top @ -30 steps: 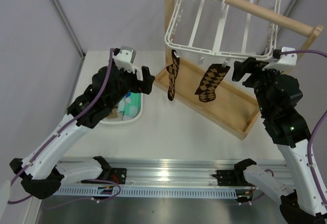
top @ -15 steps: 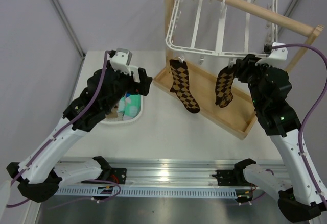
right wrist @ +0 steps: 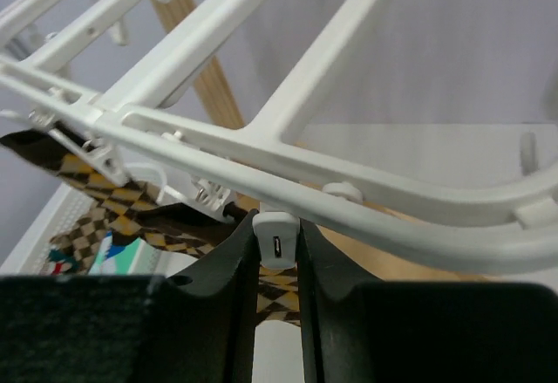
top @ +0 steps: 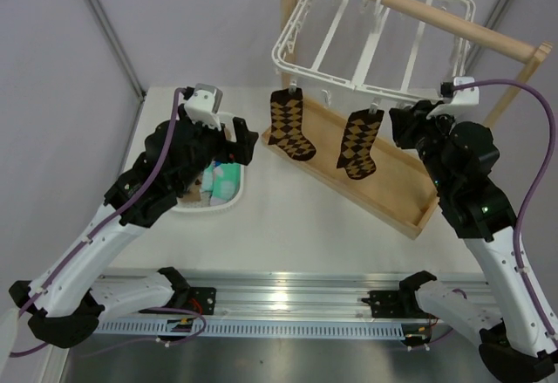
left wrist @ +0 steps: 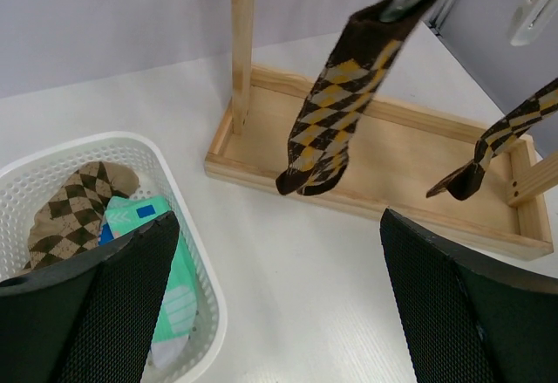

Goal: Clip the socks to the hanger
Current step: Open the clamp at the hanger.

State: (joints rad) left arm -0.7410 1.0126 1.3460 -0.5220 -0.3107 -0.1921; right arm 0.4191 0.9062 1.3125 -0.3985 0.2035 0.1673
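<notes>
Right gripper (top: 399, 126) pinching a clip (right wrist: 277, 239) on the tilted hanger (top: 331, 71).
Top: two argyle socks (top: 286, 126) hang clipped above the wooden tray (top: 397, 187). Left wrist: left gripper (left wrist: 277, 222) spread wide over basket (left wrist: 193, 226) and table (left wrist: 288, 313). Right wrist: fingers (right wrist: 227, 270) closed on the clip.

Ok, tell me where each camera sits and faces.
Top external: above, behind the bases, looking down on the table; left arm and right arm show.
Left wrist: left arm's end, facing basket and wooden tray; open fingers show.
Right wrist: at the hanger's edge, looking across and slightly down; its fingers pinch a clip.
Shared: top and left wrist show both hung argyle socks.
</notes>
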